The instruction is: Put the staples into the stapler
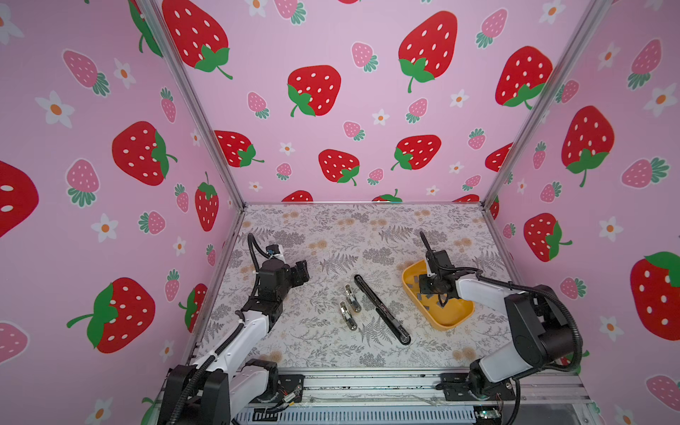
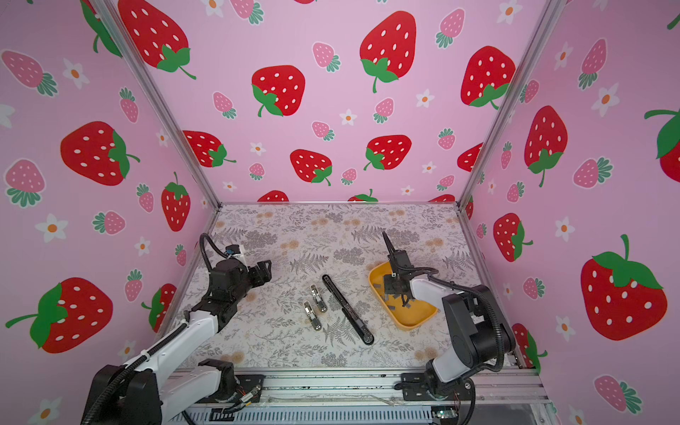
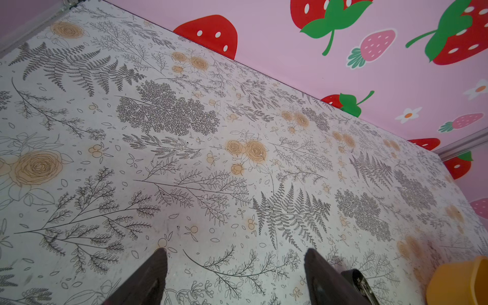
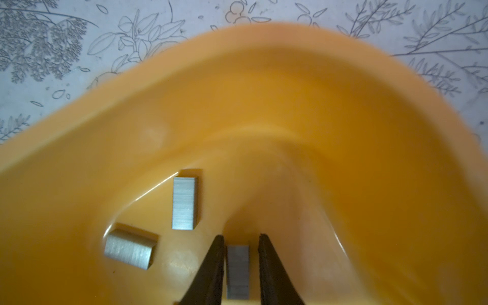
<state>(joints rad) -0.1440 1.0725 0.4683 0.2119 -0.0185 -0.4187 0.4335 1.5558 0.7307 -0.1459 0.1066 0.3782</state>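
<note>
The black stapler [image 1: 382, 309] [image 2: 347, 310] lies flat and long on the middle of the table. The staples are short grey metal strips in a yellow tray [image 1: 456, 316] [image 2: 415, 317] [image 4: 317, 105]. My right gripper [image 1: 443, 300] [image 4: 241, 237] reaches down into the tray. One strip [image 4: 237, 266] lies between its fingers, against one finger, with a narrow gap to the other. Two more strips [image 4: 184, 203] [image 4: 129, 249] lie loose beside it. My left gripper [image 1: 302, 271] [image 3: 235, 253] hovers open and empty over bare table, far left of the stapler.
Two small silver metal pieces [image 1: 351, 292] [image 1: 347, 316] lie just left of the stapler. Pink strawberry walls close in the left, right and back. An aluminium rail [image 1: 368, 382] runs along the front edge.
</note>
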